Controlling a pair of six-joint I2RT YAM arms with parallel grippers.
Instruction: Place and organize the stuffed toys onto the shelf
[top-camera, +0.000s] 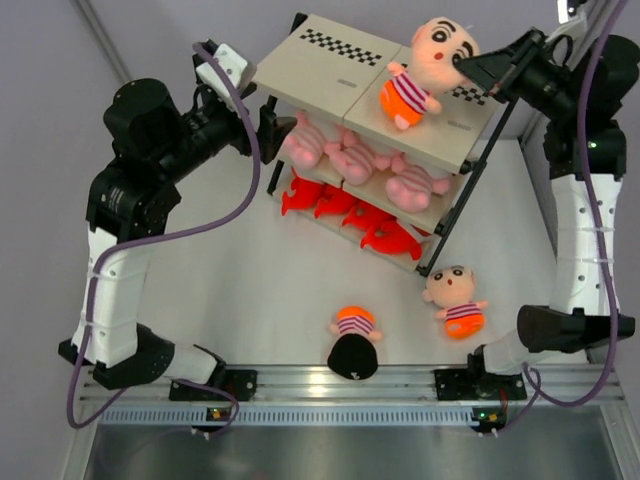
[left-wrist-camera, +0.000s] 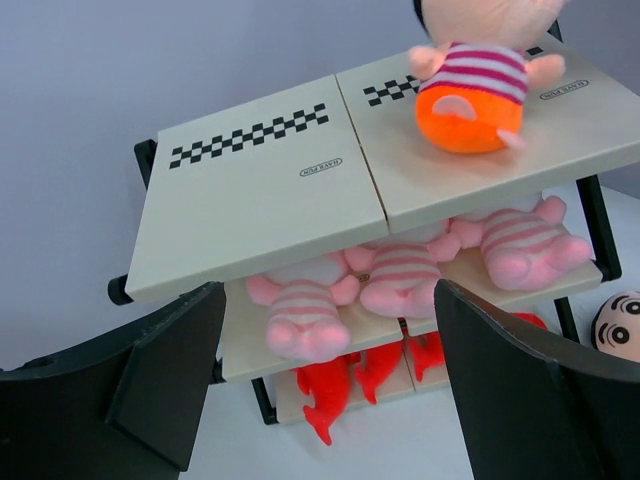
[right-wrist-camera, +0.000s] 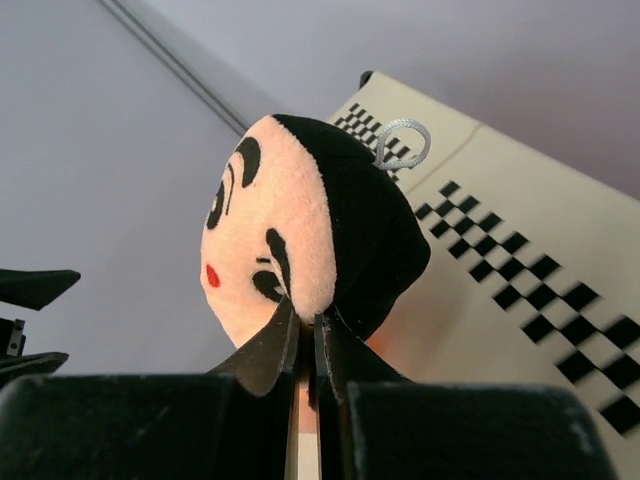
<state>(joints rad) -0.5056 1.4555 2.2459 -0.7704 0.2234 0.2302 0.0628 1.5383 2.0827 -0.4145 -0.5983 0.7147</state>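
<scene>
Right end effector closed against boy doll, shelf logo illegible.

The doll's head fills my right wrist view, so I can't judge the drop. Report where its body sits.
Observer: The held big-headed peach plush boy doll rests its orange shorts on the right cream top board of the black-framed three-tier shelf.
Operator: List the dolls not yet shelved.
Observer: Two matching dolls lie on the white table: the face-up doll on the right, the other doll nearer the middle, black-haired head toward the near edge.
Operator: Give me the left arm.
Observer: The left arm faces the shelf, jaws wide open and empty.
</scene>
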